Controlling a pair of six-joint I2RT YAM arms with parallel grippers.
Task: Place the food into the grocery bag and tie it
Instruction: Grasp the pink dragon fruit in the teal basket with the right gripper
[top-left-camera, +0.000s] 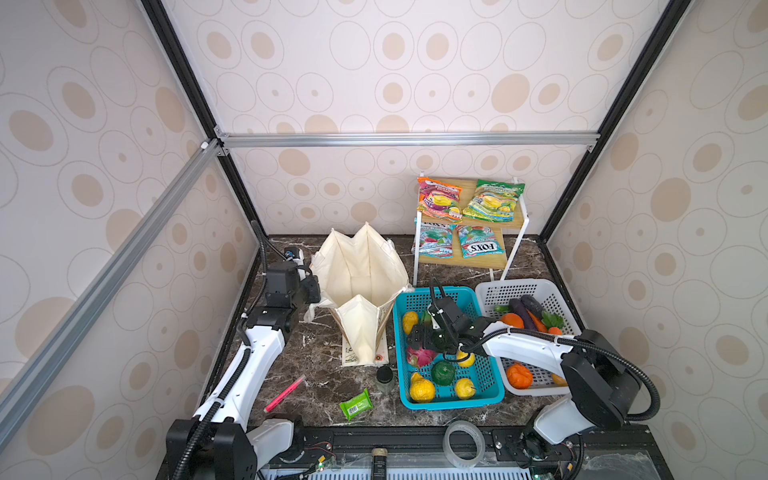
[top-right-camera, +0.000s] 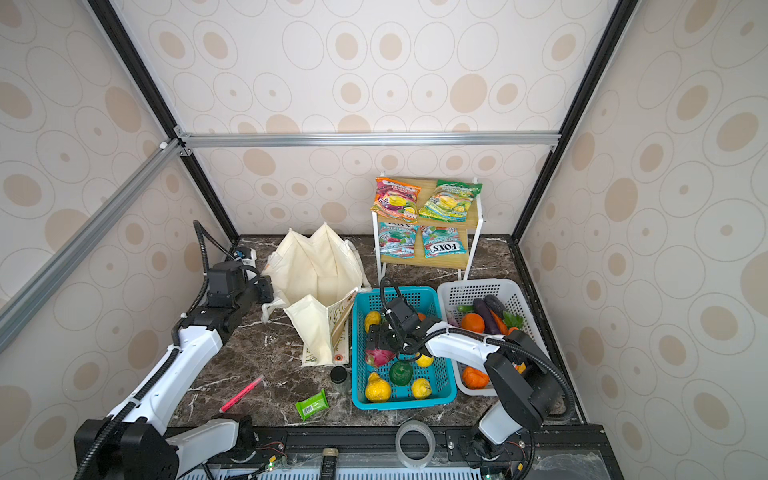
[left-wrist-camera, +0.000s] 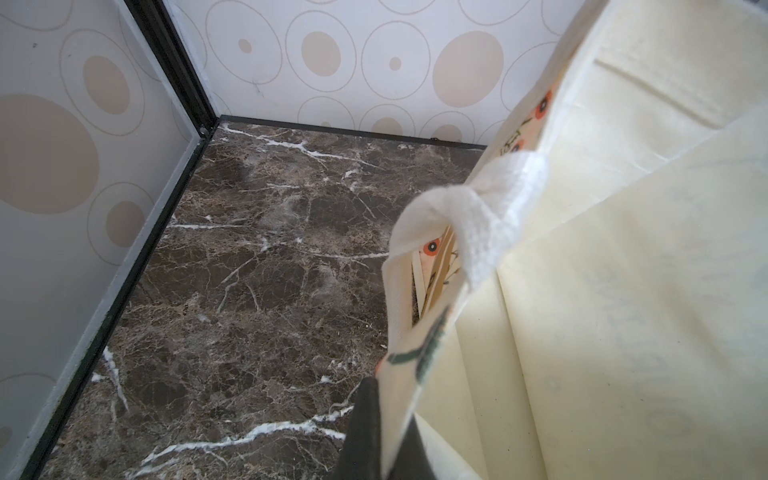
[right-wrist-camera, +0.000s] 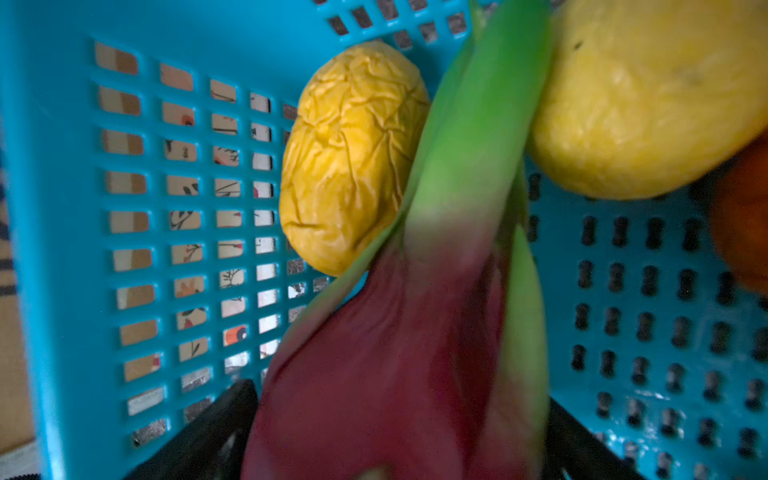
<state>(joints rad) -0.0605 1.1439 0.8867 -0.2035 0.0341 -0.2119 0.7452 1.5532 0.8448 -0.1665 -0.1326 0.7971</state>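
Note:
The cream grocery bag (top-left-camera: 361, 282) (top-right-camera: 316, 266) stands open at the back left. My left gripper (top-left-camera: 314, 291) (left-wrist-camera: 388, 436) is shut on its rim, just below a white handle (left-wrist-camera: 490, 216). My right gripper (top-left-camera: 422, 343) (right-wrist-camera: 399, 436) is down in the blue basket (top-left-camera: 453, 403), open wide. One finger stands on each side of the pink dragon fruit (top-left-camera: 419, 357) (right-wrist-camera: 395, 353), which fills the gap. A dark green ball (top-left-camera: 444, 372) and yellow bumpy fruits (top-left-camera: 422, 388) (right-wrist-camera: 353, 158) lie around it. An orange-red snack packet (top-left-camera: 439, 199) and a green one (top-left-camera: 492, 201) sit on the shelf.
A white basket (top-left-camera: 515, 286) with toy vegetables stands right of the blue one. A pink marker (top-left-camera: 284, 392), a green wrapped pack (top-left-camera: 355, 404) and a dark jar (top-left-camera: 385, 377) lie on the marble table in front of the bag. A tape roll (top-left-camera: 463, 444) rests at the front edge.

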